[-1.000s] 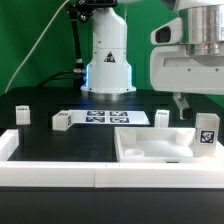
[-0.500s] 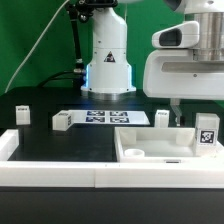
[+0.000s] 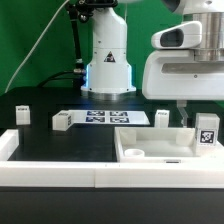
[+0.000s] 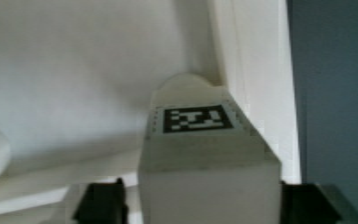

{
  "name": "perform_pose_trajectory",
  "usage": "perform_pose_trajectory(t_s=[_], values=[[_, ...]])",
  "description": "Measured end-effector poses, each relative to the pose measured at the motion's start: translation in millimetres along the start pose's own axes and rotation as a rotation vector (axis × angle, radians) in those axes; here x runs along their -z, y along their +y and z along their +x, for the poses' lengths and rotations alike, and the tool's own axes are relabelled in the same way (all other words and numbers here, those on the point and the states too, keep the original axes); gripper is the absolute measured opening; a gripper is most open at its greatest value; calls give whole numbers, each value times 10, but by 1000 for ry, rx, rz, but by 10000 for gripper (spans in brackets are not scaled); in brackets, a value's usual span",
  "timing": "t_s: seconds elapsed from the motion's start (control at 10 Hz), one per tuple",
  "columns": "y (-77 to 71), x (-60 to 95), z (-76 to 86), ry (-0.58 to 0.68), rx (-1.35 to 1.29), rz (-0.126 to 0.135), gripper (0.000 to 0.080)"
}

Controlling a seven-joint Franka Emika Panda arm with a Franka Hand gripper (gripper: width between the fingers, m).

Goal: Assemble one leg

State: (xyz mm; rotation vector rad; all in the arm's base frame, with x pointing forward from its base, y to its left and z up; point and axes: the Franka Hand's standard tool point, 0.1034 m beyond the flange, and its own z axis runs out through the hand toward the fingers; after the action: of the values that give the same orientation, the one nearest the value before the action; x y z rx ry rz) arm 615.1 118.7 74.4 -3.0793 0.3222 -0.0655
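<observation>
The leg (image 3: pixel 207 130), a short white post with a black-and-white tag, stands upright at the right corner of the large white tabletop piece (image 3: pixel 140 155). My gripper (image 3: pixel 197 118) comes down on it from above. In the wrist view the leg (image 4: pixel 197 140) fills the gap between my two black fingers (image 4: pixel 101 202), and the gripper (image 4: pixel 201 205) is closing around it. The white tabletop surface lies behind the leg. The leg's lower end and how it meets the tabletop are hidden.
Three more white legs lie on the black table: one on the exterior view's left (image 3: pixel 22 114), one (image 3: pixel 62 121) beside the marker board (image 3: pixel 103 118), one (image 3: pixel 162 118) behind the tabletop. A white rail (image 3: pixel 60 172) runs along the front. The robot base (image 3: pixel 108 60) stands at the back.
The gripper body dropped slightly. The leg stayed in about the same place at the tabletop's corner.
</observation>
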Motion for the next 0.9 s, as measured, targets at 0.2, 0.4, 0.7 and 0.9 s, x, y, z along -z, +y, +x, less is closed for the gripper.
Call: perform_pose_trajectory(t_s=[0.2,0.4,0.7,0.9], values=[[2,0,2,0,-41,0,291],[13,1,6,-1,-166,5,291],[44,1,31,11,-531,31,291],[49,0,21,31,-771,42,292]])
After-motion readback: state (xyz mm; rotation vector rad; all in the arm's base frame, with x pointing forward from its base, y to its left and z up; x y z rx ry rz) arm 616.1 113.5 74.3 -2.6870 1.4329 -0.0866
